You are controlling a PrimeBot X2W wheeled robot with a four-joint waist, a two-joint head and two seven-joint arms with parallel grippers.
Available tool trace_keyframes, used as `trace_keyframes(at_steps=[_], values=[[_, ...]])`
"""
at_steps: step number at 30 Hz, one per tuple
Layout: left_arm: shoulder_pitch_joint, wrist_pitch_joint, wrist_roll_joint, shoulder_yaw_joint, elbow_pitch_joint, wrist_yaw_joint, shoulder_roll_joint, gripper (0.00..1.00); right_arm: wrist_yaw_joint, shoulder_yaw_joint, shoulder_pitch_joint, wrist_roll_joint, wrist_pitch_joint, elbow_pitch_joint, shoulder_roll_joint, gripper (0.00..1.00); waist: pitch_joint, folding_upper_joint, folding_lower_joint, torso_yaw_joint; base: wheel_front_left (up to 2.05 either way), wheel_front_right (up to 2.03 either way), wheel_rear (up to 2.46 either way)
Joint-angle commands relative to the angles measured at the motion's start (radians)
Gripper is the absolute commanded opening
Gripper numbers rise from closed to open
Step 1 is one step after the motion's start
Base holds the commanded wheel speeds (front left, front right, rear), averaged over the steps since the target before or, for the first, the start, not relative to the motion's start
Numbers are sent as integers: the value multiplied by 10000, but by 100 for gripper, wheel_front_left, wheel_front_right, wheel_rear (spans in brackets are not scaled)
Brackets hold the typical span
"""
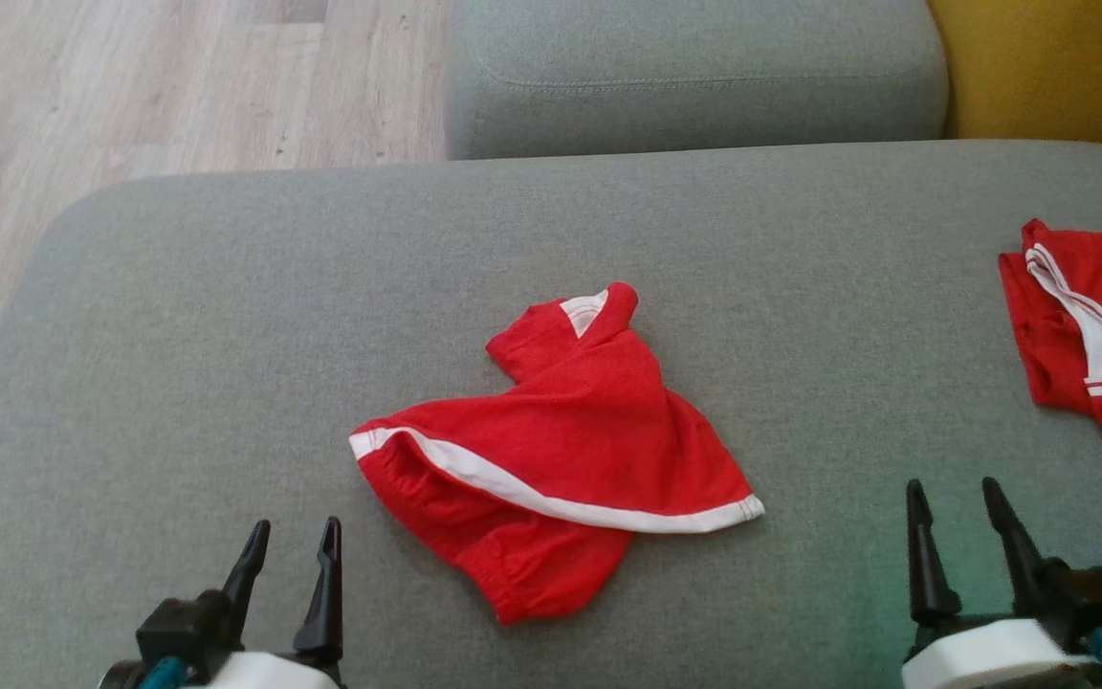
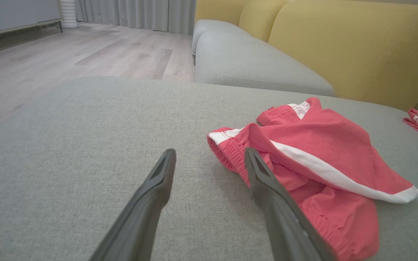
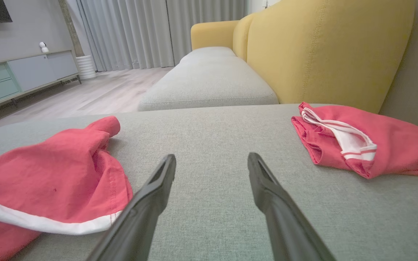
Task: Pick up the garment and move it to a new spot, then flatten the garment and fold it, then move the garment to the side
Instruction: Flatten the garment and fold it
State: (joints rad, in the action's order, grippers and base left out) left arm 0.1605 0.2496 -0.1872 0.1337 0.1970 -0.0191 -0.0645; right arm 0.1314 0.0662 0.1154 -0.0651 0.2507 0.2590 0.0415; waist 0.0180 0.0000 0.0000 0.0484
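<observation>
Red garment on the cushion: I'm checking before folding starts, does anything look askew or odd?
The red garment lies crumpled on the cushion, one white-trimmed flap folded over its gathered waistband. A second red garment sits bunched farther right. No damage shows.

- Head view: I look steeply down onto the grey seat cushion (image 1: pixel 178 335).
- Left wrist view: I sit low over the cushion, facing along it, close beside the red garment (image 2: pixel 321 152).
- Right wrist view: equally low, same heading; all three views share that garment, both wrist views the yellow backrest (image 3: pixel 321 47).
</observation>
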Motion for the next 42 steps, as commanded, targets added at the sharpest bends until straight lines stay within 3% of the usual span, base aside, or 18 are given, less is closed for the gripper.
trace_keyframes(at_steps=[1,6,14,19,42], values=[[-462,122,-6,-415,-224,-58,34,100,-7,-343,-309,-102,111,-238,87,100,-22,0,0,7,0,0,0],[-1081,-94,-543,-475,397,-156,78,100,-7,-1133,-754,-192,-306,267,87,100,-114,0,0,30,0,0,0],[-2490,-2731,-1660,-691,357,5,65,100,-7,-2342,-1769,-288,-3265,632,97,100,-579,0,0,101,0,0,0],[-2910,-4063,-2188,-637,136,88,69,100,-7,-2688,-2195,-168,-4251,753,106,100,-935,0,0,138,0,0,0],[-3375,-5344,-4231,-246,-240,299,130,100,-7,-2977,-2848,90,-4193,1422,90,100,-1719,0,0,240,0,0,0]])
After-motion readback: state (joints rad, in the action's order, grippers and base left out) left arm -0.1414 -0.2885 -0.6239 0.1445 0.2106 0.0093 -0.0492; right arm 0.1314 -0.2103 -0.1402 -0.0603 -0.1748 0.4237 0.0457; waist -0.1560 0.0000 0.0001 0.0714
